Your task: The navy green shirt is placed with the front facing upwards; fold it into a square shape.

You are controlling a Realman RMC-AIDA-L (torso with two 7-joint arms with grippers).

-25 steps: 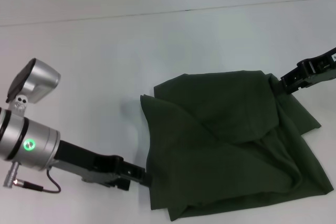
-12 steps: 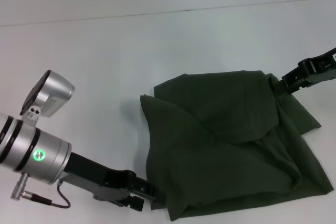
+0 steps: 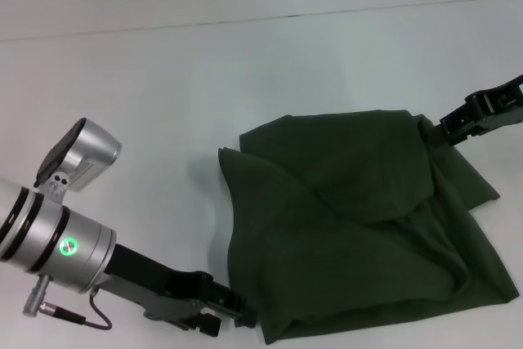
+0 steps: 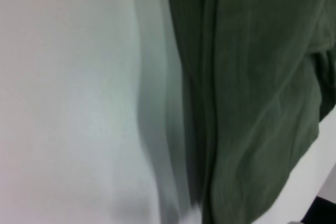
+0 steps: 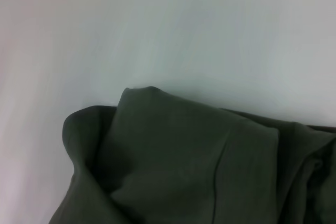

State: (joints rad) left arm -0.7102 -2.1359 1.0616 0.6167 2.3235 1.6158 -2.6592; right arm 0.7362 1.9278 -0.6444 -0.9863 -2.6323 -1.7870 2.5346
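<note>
The navy green shirt [image 3: 351,234] lies crumpled and partly folded over itself on the white table, plain green side showing and no lettering visible. My left gripper [image 3: 241,316] is low at the shirt's near-left corner, right against the cloth edge. The left wrist view shows that edge of the shirt [image 4: 252,87] beside bare table. My right gripper [image 3: 441,130] is at the shirt's far-right corner, above the cloth. A folded corner of the shirt [image 5: 184,166] shows in the lower part of the right wrist view.
The white table [image 3: 163,79] stretches bare to the left of and beyond the shirt. A thin seam line [image 3: 327,14] runs across the far part of the table.
My left arm has moved nearer along the shirt's left edge, a short way to its near-left corner. The right arm and the shirt have stayed where they were.
</note>
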